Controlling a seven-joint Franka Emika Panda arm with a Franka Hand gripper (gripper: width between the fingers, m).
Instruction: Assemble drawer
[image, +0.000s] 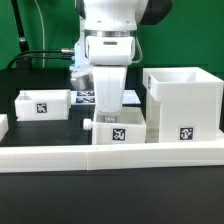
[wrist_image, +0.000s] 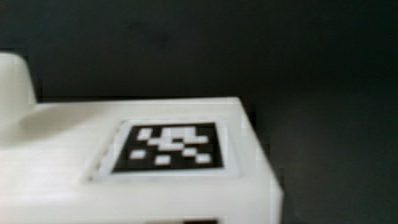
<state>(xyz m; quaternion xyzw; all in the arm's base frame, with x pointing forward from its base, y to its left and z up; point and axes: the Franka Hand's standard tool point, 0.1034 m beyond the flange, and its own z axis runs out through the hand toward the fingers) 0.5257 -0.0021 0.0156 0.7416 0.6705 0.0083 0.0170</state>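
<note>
White centre tray (image: 120, 128) just behind border wall (image: 55, 158), housing (image: 185, 100) just beside it | second tray (image: 40, 103) well apart | my claw (image: 108, 108) low over centre tray | grip: cannot tell, my fingers hidden

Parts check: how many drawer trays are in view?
2. The left tray sits at the exterior view's left; the centre tray lies under the hand, beside the tall housing. The arm may hide more behind it.
</note>
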